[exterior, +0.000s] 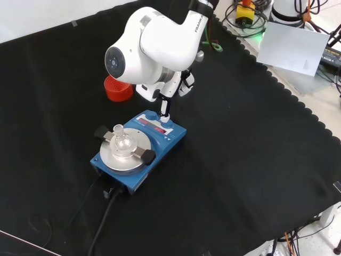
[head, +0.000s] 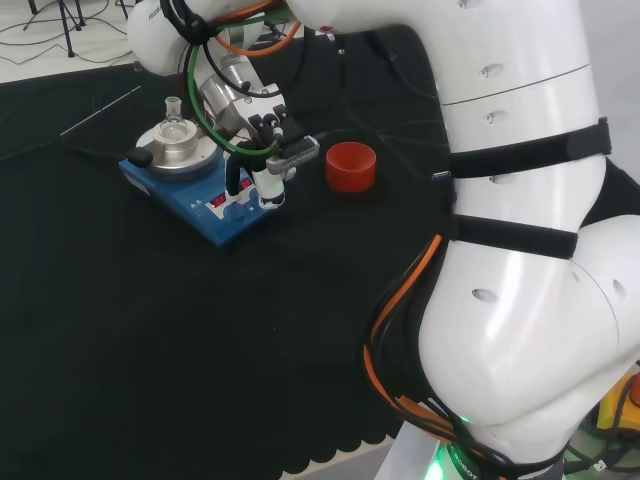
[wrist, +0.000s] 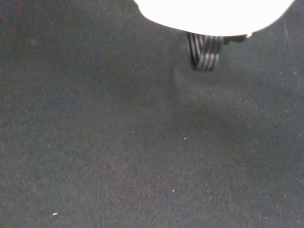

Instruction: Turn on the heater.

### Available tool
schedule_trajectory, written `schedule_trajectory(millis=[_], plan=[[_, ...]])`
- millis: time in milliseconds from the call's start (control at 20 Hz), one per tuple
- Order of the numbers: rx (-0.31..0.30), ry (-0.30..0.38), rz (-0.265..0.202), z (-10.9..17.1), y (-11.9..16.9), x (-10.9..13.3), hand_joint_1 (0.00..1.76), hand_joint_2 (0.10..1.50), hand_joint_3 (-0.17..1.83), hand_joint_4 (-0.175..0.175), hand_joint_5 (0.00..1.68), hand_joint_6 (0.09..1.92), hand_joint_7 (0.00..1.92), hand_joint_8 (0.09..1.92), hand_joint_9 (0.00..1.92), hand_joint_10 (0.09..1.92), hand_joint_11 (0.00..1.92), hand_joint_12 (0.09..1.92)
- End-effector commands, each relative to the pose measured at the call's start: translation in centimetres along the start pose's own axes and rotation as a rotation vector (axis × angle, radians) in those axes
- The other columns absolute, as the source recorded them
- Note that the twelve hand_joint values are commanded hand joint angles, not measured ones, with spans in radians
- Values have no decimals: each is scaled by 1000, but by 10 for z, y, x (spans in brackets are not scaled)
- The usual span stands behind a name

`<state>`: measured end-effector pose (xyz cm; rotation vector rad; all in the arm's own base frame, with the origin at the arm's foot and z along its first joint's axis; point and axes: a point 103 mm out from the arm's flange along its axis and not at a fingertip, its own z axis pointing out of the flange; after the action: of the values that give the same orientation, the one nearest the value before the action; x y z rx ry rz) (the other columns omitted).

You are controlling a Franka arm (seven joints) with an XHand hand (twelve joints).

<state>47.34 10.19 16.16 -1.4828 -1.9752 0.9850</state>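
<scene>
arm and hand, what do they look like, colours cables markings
The arm is glossy white with rounded links; one link ends in a round grey cap. In the head view two black straps band a big link, orange cables run down its side, and a green cable loops near the wrist. The hand is black and white.

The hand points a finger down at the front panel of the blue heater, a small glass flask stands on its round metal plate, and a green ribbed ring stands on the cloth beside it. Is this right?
Almost. The ribbed ring is red, not green, as the head view shows. The rest holds: the hand points a finger down at the blue heater's front panel, and a small glass flask stands on its round metal plate.
</scene>
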Motion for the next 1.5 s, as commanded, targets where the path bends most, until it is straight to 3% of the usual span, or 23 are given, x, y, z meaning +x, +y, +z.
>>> schedule_trajectory(millis=[50,900,1100,1500], plan=[[8,3,-3,2,1,0,1506,488,1329,22,423,87,1733,1614,1829,1653,1642,1574],[24,4,-4,6,7,1,1506,486,1336,22,431,87,1736,1613,1830,1653,1642,1575],[3,44,-24,-1,1,0,1507,487,1337,22,435,87,1737,1612,1830,1653,1642,1575],[-47,49,-33,-23,-21,-3,1507,486,1340,21,446,87,1740,1610,1831,1654,1644,1575]])
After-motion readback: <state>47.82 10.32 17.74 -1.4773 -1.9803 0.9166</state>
